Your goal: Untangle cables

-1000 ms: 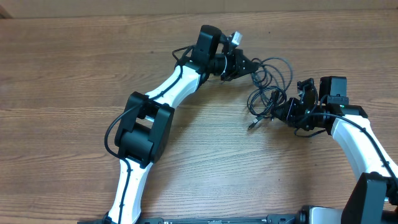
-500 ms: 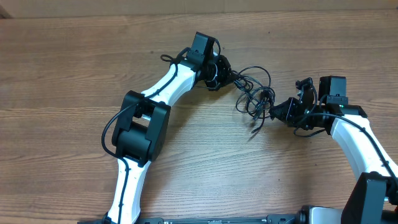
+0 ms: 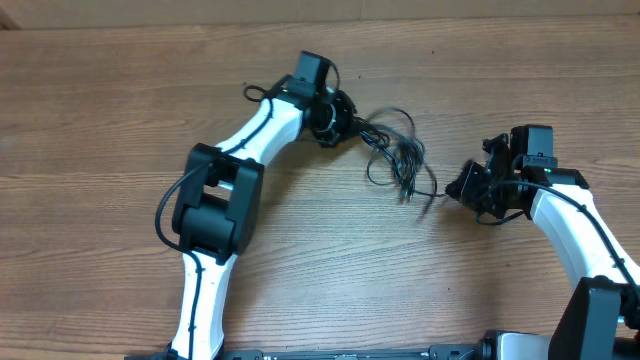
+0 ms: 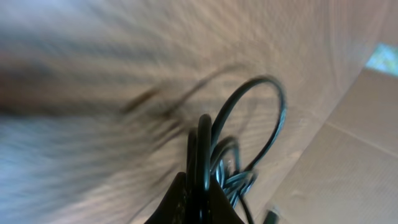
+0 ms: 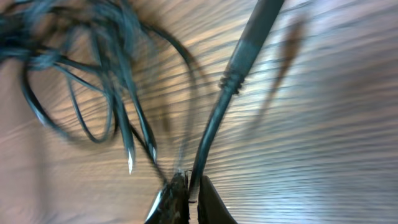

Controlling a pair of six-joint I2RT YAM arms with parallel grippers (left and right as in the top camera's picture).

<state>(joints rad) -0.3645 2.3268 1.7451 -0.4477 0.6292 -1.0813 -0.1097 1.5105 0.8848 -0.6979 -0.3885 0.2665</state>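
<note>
The cables [image 3: 396, 151] are a loose bunch of thin black wires strung between my two grippers over the wooden table. At the bunch's left end my left gripper [image 3: 357, 124] is shut on several strands. From the left wrist, black loops [image 4: 249, 130] rise out of the closed gripper [image 4: 200, 198]. My right gripper [image 3: 453, 189] is shut on one strand at the bunch's right end. In the right wrist view that strand [image 5: 214, 127] runs up from the gripper [image 5: 191, 194] to a dark plug [image 5: 256, 34]. The rest of the tangle [image 5: 93, 68] lies to the left, blurred.
The wooden table [image 3: 120, 110] stretches all around. A cardboard edge [image 3: 450, 10] runs along the far side. The white left arm [image 3: 240, 160] crosses the table's middle. The right arm [image 3: 585, 230] comes in from the lower right.
My left gripper has pulled to the left and slightly back, dragging the bunch with it and stretching it out. The right gripper has held its place, still gripping its strand.
</note>
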